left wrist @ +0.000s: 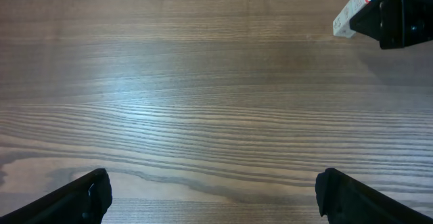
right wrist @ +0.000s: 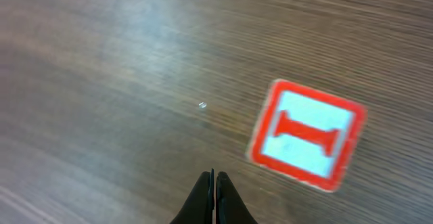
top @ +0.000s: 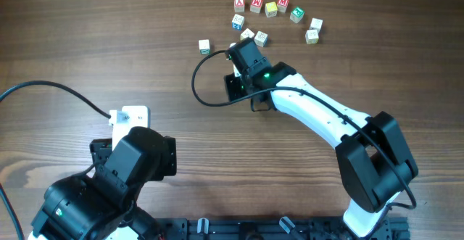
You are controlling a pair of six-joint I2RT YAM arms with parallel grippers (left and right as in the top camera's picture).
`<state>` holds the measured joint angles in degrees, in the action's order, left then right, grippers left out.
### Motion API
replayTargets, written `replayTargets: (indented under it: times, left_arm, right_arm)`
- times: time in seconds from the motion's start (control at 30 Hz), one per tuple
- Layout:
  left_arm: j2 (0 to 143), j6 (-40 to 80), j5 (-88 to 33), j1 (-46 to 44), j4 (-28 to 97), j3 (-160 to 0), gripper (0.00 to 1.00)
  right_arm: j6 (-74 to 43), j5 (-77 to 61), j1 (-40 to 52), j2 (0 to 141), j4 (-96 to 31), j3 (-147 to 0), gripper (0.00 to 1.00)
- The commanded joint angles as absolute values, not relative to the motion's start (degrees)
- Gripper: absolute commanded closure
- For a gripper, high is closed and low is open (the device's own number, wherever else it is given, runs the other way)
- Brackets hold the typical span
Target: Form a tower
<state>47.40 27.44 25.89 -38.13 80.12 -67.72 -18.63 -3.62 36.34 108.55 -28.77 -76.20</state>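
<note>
Tower, pale wood with a square red-framed top face, stands just beside the right gripper, whose black fingertips are pinched together on nothing, toward the table's far edge. Loose letter cubes scatter beyond. The left gripper gapes wide over bare woodgrain. Overhead, the right arm covers the stack.

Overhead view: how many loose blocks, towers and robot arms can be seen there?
Loose blocks: 11
Tower, partly hidden: 1
Robot arms: 2
Total: 14
</note>
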Motion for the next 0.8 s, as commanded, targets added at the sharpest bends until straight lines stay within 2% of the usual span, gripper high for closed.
replayTargets:
  times: [0.0,0.13,0.23,0.33,0.5,0.77]
  left_arm:
    - [47.3,27.0,26.0,-38.0,80.0,-67.8,0.00]
    - [47.3,27.0,26.0,-38.0,80.0,-67.8,0.00]
    - [47.3,27.0,26.0,-38.0,80.0,-67.8,0.00]
    - [47.3,27.0,26.0,-38.0,80.0,-67.8,0.00]
    - [47.3,27.0,26.0,-38.0,80.0,-67.8,0.00]
    - [47.3,27.0,26.0,-38.0,80.0,-67.8,0.00]
  right_arm:
    - [-17.9,-4.9,38.4,108.7,-33.9,-76.0,0.96]
    - [-41.5,13.3,39.0,106.5,-46.5,-76.0,0.96]
    - [-50.6,14.3,35.2,106.5,-42.0,-76.0,0.96]
    - [-51.2,11.8,32.9,106.6,-33.4,-72.6,0.96]
    - [-49.7,9.1,31.2,106.6,-27.4,-71.9,0.96]
    - [-47.6,5.4,31.3,106.6,-24.4,-72.0,0.96]
